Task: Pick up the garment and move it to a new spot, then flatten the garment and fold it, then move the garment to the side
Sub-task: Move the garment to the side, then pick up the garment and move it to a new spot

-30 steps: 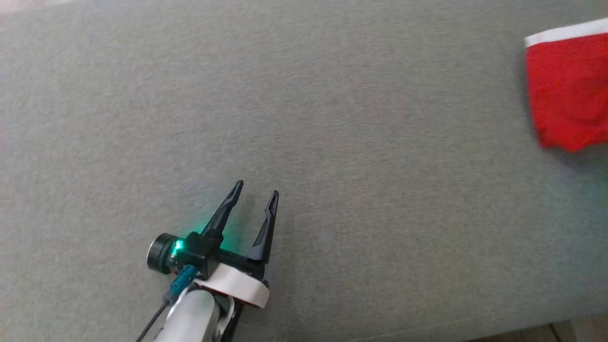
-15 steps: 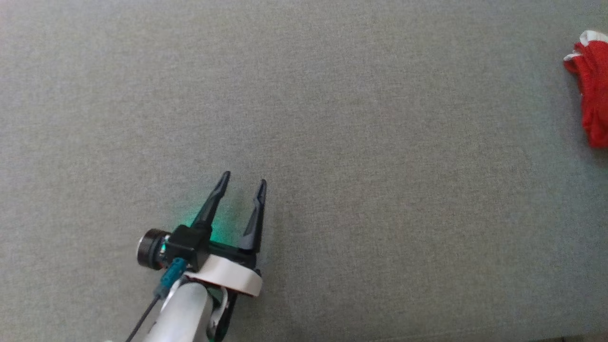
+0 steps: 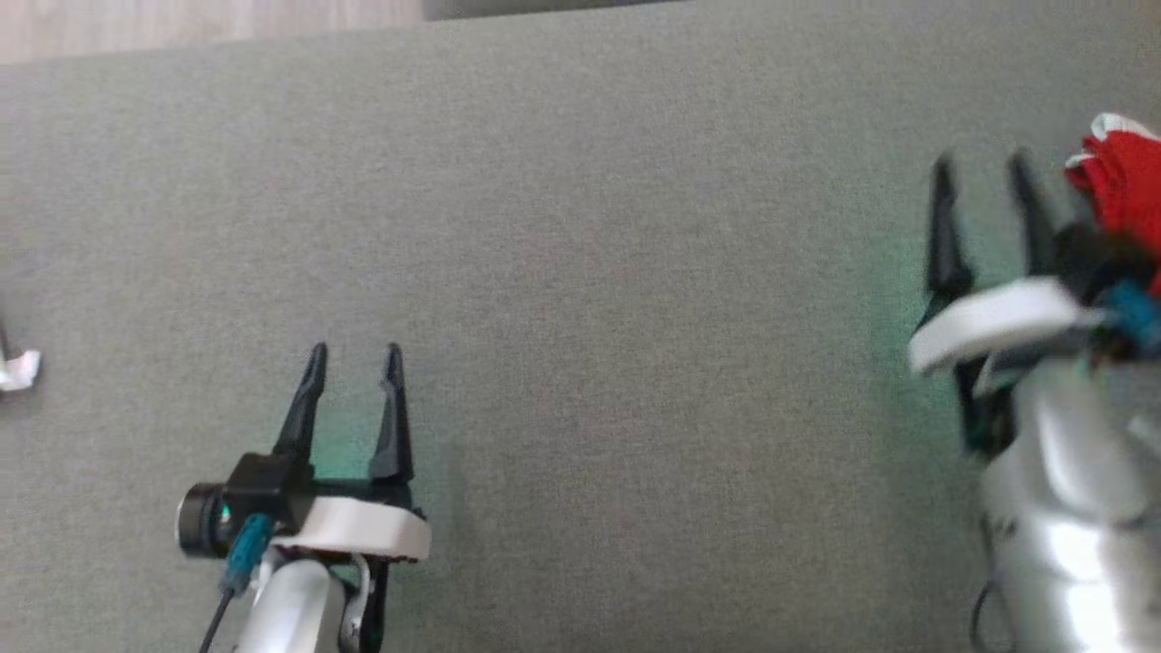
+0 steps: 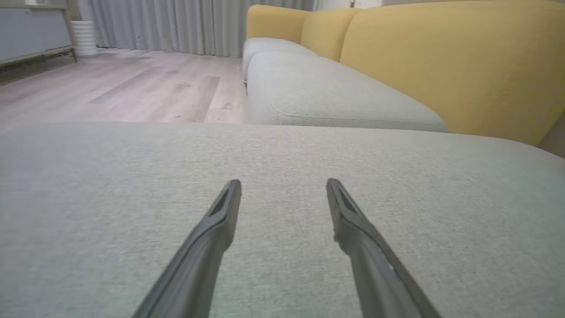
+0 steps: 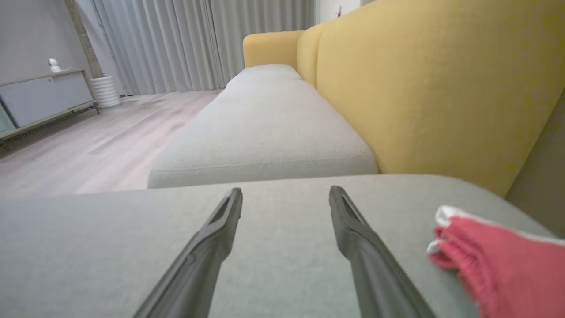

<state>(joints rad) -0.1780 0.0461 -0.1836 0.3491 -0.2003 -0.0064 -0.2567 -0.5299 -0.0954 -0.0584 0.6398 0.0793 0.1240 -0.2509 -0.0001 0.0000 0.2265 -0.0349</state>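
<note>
The left hand [image 3: 355, 363] and right hand [image 3: 982, 177] gape empty; the folded red garment [image 3: 1120, 186] lies on the grey cushion [image 3: 635, 272] beside the right.

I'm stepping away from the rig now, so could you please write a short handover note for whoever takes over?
Left gripper: open, empty, above the grey cushion.
Right gripper: open, empty, beside the garment, to its left.
Garment: red, white trim, folded near the cushion's right edge, unheld.
Done: it lies off to the side.
Left: looks folded in layers; check the fold, perhaps redo.
</note>
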